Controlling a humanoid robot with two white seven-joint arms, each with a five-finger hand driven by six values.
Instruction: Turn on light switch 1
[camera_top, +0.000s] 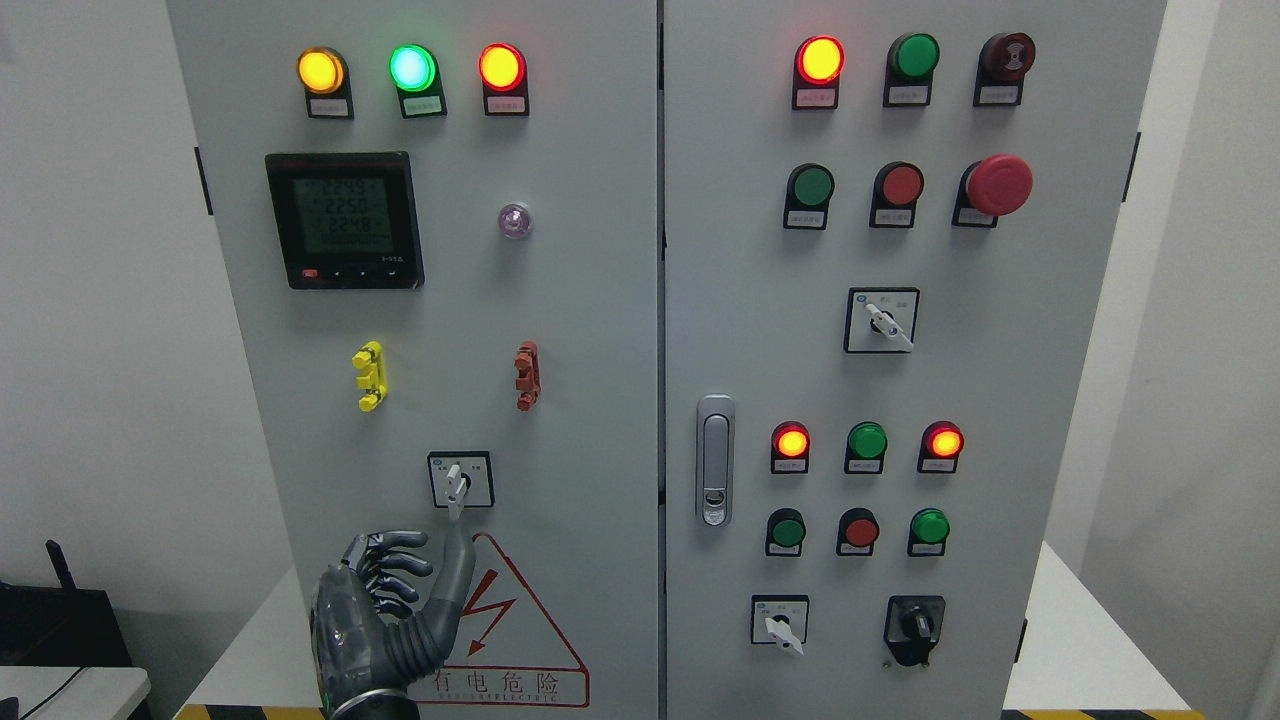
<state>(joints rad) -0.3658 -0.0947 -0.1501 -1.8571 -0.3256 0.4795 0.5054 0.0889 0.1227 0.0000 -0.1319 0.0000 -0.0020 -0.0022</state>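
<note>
A small rotary selector switch (460, 480) with a white handle sits low on the left cabinet door (560, 330); its handle points straight down. My left hand (440, 560) comes up from the bottom edge just below the switch. Its thumb reaches up to the handle tip, with no visible gap. The other fingers (395, 575) are loosely bent toward the door and hold nothing. My right hand is out of view.
Above the switch are a yellow clip (369, 375), a red clip (527, 375), a digital meter (344, 220) and three lit lamps. The right door carries a latch handle (714, 460), lamps, push buttons, a red emergency button (998, 184) and more rotary switches.
</note>
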